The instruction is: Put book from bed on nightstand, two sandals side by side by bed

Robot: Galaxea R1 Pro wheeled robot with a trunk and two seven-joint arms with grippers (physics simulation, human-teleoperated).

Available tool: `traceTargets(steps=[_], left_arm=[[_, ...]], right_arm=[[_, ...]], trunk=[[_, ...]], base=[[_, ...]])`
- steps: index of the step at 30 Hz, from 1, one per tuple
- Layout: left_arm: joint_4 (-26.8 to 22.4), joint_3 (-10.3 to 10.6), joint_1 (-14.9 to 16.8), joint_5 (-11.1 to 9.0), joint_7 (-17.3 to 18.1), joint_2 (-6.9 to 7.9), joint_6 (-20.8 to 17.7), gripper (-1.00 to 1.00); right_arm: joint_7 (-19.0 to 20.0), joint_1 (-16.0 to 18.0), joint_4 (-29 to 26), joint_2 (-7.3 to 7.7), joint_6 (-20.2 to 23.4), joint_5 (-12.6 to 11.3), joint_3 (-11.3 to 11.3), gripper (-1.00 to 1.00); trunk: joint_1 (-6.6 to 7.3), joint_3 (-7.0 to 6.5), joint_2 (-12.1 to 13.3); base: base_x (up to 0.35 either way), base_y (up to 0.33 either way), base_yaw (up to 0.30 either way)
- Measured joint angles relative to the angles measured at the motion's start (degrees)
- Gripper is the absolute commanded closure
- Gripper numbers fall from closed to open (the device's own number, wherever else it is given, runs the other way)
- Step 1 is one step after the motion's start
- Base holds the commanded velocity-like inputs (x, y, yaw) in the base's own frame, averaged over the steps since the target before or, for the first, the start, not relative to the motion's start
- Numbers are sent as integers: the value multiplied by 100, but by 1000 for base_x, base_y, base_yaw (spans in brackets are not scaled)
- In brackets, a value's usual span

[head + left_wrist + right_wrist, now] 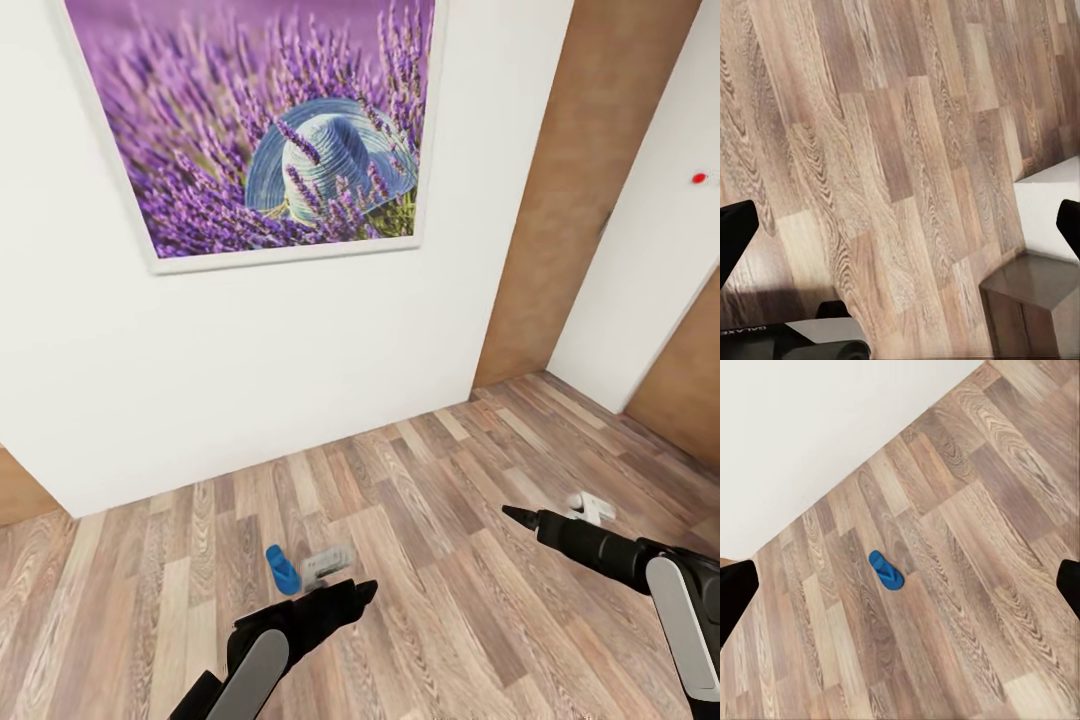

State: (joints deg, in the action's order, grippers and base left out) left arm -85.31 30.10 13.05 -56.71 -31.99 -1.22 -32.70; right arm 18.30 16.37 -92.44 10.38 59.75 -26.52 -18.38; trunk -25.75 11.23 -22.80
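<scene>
One bright blue sandal (282,570) lies flat on the wood-plank floor, a short way out from the white wall. It also lies on the bare planks in the right wrist view (886,571), well ahead of the fingers. My left gripper (350,595) hovers just right of the sandal and nearer to me. Its fingers (735,232) stand wide apart, open and empty. My right gripper (518,515) is far to the sandal's right, open (900,589) and empty. The book, the bed and the nightstand are out of view.
A white wall with a large lavender painting (260,120) faces me. A wooden door panel (580,190) stands at the right. Small white objects show beside my grippers. A dark brown wooden corner (1035,300) sits beside a white surface in the left wrist view.
</scene>
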Motion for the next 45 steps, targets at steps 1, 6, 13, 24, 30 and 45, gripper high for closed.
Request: traceTargets(steps=[1,6,13,24,30,45], left_arm=[[13,-1,0,0,1,0,0,-100],[62,-4,0,0,4,-7,2,-100],[106,-6,1,5,6,-30,2,-100],[136,-7,1,13,6,-60,3,-100],[151,-7,0,16,7,-67,3,-100],[191,-7,5,16,7,-77,3,-100]], right_arm=[[0,0,0,0,0,0,0,-100],[0,0,0,2,0,1,0,-100],[0,4,0,6,0,3,0,-100],[0,6,0,76,0,3,-30,-100],[0,3,0,164,0,2,-47,-100],[0,6,0,227,0,-2,-60,-100]], trunk=[[0,0,0],[0,0,0],[0,0,0],[0,0,0],[0,0,0],[0,0,0]], base=[[0,0,-286],[0,0,-286],[0,0,-286],[0,0,-286],[0,0,-286],[0,0,-286]])
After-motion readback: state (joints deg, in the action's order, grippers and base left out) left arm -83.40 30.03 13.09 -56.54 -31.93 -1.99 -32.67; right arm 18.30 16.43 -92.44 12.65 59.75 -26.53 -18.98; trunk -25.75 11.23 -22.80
